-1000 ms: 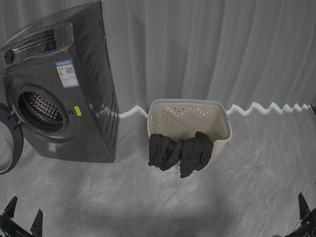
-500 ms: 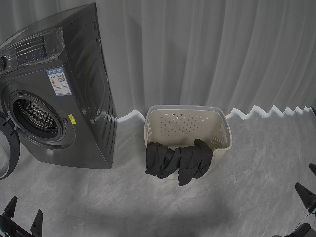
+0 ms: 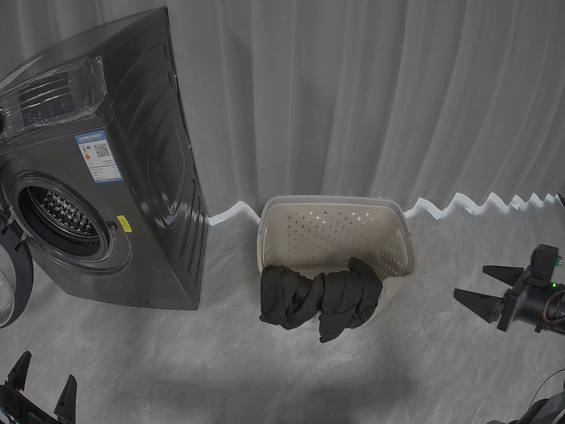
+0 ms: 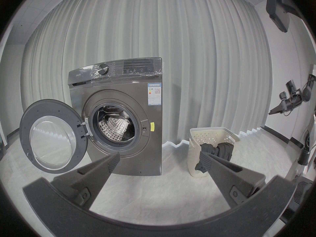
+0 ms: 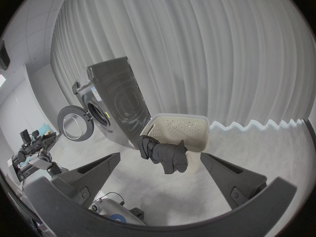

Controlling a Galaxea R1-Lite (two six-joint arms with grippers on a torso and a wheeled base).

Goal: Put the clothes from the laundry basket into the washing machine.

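In the head view, the dark clothes (image 3: 321, 298) lie twisted into a roll over the near rim of the laundry basket (image 3: 329, 202), with one end hanging down outside its front wall. The basket stands on the floor (image 3: 247, 354) just beside the washing machine (image 3: 147, 178). The right gripper (image 3: 469, 280) hangs well apart from the basket on its right, jaws spread wide and holding nothing. The left gripper (image 3: 47, 367) sits low at the near left, also open and empty. The main risk is a pinch that catches only the outer fold: the rest of the roll would probably snag on the rim, so the pull could drag or tip the basket (it looks light).

In the left wrist view, the door (image 4: 52, 135) is swung fully aside and the drum (image 4: 115, 125) is open. A dark patch low inside may be cloth or shadow; I cannot tell. A long roll held at one end could trail on the floor or catch on the door lip and end up half outside the opening.

In the right wrist view, the clothes sit farther off, framed between the open fingers. The machine shows its side panel to this arm, so a carry from here has to go around the front corner, where the bundle could brush it and slip loose.
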